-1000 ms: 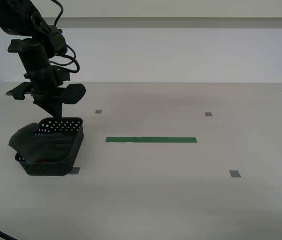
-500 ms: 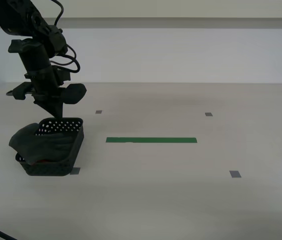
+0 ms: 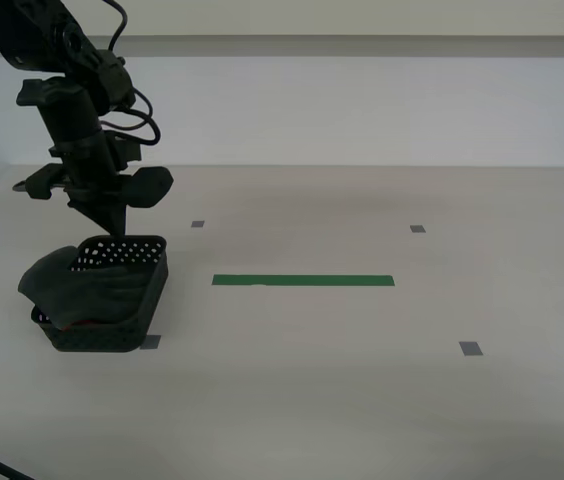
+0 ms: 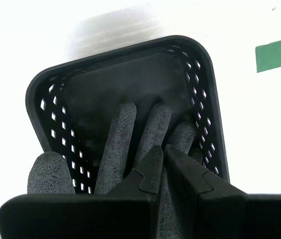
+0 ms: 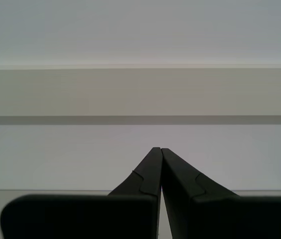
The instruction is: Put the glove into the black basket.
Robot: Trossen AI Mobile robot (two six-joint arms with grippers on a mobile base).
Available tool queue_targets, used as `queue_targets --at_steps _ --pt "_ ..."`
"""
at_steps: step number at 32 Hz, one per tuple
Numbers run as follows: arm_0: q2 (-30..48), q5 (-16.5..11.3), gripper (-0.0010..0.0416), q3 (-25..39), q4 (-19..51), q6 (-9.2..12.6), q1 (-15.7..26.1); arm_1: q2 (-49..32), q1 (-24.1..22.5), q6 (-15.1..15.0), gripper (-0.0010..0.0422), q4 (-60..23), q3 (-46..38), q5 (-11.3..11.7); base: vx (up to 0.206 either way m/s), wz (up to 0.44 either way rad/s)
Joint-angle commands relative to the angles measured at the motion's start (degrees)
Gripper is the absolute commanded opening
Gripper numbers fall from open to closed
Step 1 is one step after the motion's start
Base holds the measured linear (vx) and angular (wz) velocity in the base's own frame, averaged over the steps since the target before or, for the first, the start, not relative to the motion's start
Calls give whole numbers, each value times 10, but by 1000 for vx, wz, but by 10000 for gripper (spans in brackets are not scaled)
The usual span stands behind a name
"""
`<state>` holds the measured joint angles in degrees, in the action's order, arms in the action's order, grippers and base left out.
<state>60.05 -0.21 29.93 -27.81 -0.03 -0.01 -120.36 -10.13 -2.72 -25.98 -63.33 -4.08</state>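
The glove (image 4: 145, 134) lies in the black basket (image 3: 112, 335) with one finger draped over the wall, my second tool (image 4: 163, 149) clenched empty above it, so placement appears done; next calls for lifting clear without snagging.

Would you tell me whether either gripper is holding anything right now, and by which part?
Nothing is held: my second gripper is shut above the glove, and my first gripper is shut on nothing.
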Motion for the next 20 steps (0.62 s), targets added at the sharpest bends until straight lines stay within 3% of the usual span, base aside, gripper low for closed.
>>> queue_targets --at_steps 1,20 --pt "0 0 1 1 -1 0 1 0 0 1 7 0 0 0 0 0" --pt "0 0 0 1 -1 0 1 0 0 1 7 9 0 0 0 0"
